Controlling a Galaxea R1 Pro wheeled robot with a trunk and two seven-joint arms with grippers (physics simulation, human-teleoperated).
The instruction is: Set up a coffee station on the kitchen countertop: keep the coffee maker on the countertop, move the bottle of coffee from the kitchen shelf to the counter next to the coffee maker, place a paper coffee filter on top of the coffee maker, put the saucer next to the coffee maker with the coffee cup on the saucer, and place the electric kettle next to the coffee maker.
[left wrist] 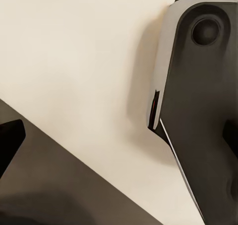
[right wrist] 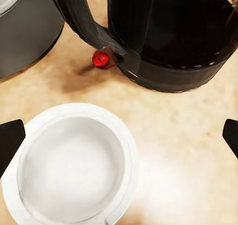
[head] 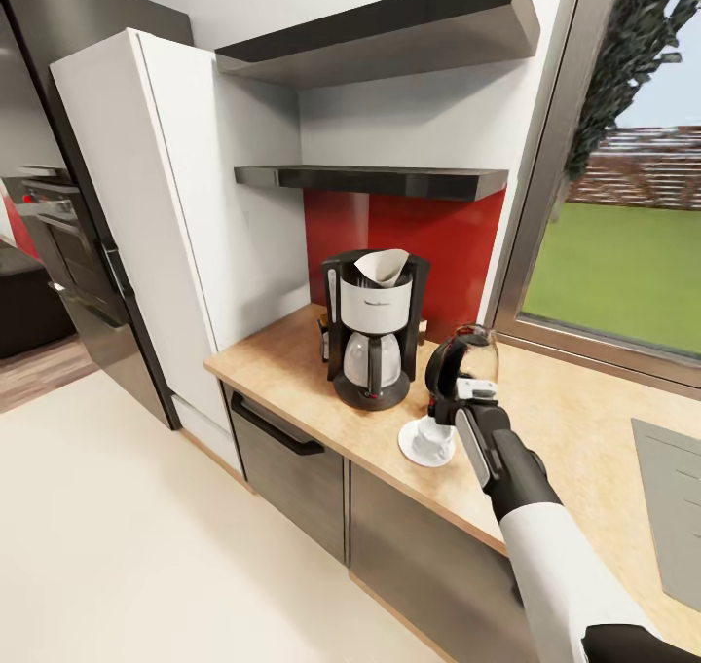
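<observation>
The right hand (head: 458, 405) is hovering over the wooden worktop (head: 292, 371), its two dark fingertips (right wrist: 11, 138) spread wide apart with nothing between them: released. The left hand's state I cannot tell; its wrist view is showing pale floor and part of the robot's own body.

The coffee maker (head: 375, 327) is standing on the worktop against the red backsplash, with the paper coffee filter (head: 382, 266) sitting in its top. At about 4 o'clock from it, the coffee cup (right wrist: 74, 163) is resting on the saucer (head: 414, 446). The electric kettle (head: 465, 361) is standing just beyond the cup, at the maker's 3 o'clock. A small dark bottle of coffee (head: 323, 337) seems to be peeking out at the maker's 9 o'clock, though it is mostly hidden.

Judging from this, the risk is in the retreat. The hand is hanging right above the cup and close to the kettle's handle, so a careless sideways pull could be clipping the handle or knocking the cup off its saucer.

The cup is smooth, white and round, probably glossy ceramic that slides easily. The kettle has a dark glass-like body on a black base with a small red switch (right wrist: 100, 59). The maker is black and white plastic with a rounded glass carafe. The worktop has a matte, light wood grain.
</observation>
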